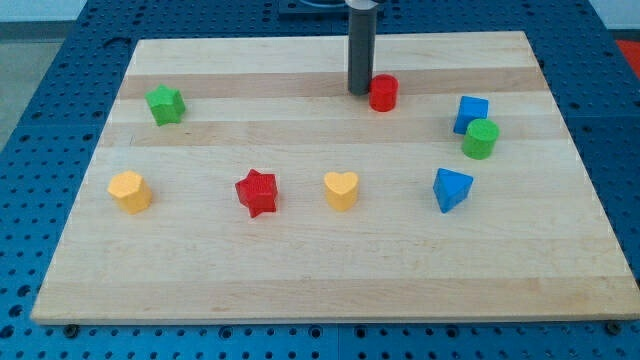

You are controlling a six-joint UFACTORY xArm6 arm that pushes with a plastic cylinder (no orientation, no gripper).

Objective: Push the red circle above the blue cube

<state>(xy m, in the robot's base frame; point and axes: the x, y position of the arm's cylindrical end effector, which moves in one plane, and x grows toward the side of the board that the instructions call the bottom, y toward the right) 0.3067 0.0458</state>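
Note:
The red circle [383,92] is a small red cylinder near the top middle of the wooden board [300,270]. The blue cube [470,113] sits to its right and a little lower, with a green cylinder [481,139] touching its lower right side. My tip [359,92] is the lower end of the dark rod and stands right at the red circle's left side, touching it or nearly so.
A blue triangular block [451,189] lies below the green cylinder. A yellow heart [341,190], a red star [256,192] and a yellow hexagon-like block [130,190] form a row across the middle. A green star [165,104] is at the upper left.

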